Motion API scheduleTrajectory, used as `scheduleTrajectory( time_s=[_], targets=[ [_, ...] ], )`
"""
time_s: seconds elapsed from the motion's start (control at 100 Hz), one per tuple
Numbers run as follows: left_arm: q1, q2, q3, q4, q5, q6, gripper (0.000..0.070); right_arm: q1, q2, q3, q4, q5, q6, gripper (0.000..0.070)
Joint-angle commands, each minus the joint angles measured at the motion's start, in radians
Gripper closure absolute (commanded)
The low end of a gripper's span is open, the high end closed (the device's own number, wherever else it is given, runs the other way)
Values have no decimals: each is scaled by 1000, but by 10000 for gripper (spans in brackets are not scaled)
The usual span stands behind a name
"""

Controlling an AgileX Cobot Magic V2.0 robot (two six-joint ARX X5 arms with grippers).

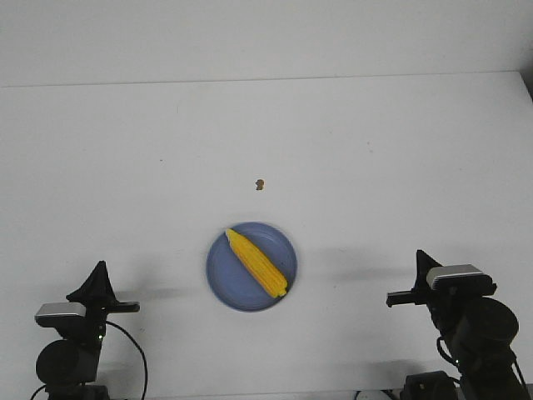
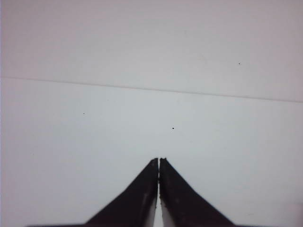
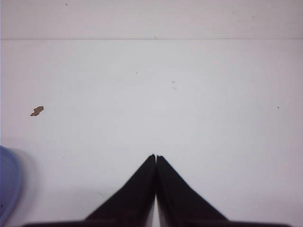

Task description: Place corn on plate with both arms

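A white table (image 1: 350, 150) is meeting a pale wall. The corn (image 1: 257, 262) is lying on the plate (image 1: 221, 283), between the left gripper (image 1: 100, 268) and right gripper (image 1: 422, 257), both pressed together and well apart from it.

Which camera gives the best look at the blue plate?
The front view: the whole plate shows, with the corn lying across it. The right wrist view catches only a sliver of its rim. The left wrist view shows none of it.

Lab-type setup, bare white table (image 1: 375, 150), two robot arms (image 1: 71, 333)
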Motion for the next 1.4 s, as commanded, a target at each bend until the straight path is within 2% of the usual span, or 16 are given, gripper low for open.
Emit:
scheduleTrajectory(
  time_s=[0.0, 0.44, 0.58, 0.94, 1.18, 1.39],
  targets=[
    [1, -1, -20, 10, -2, 15, 688, 1, 2, 8, 11, 3, 6, 699],
    [1, -1, -20, 10, -2, 15, 688, 0, -10, 8, 14, 3, 6, 699],
    [1, -1, -20, 10, -2, 15, 688, 0, -60, 2, 35, 5, -30, 699],
    [1, -1, -20, 10, -2, 15, 688, -7, -246, -188, 278, 31, -39, 699],
    [1, -1, -20, 10, -2, 15, 688, -39, -350, -309, 374, 31, -38, 699],
    [1, -1, -20, 10, -2, 15, 688, -60, -349, -385, 462, 30, -28, 699]
  ],
)
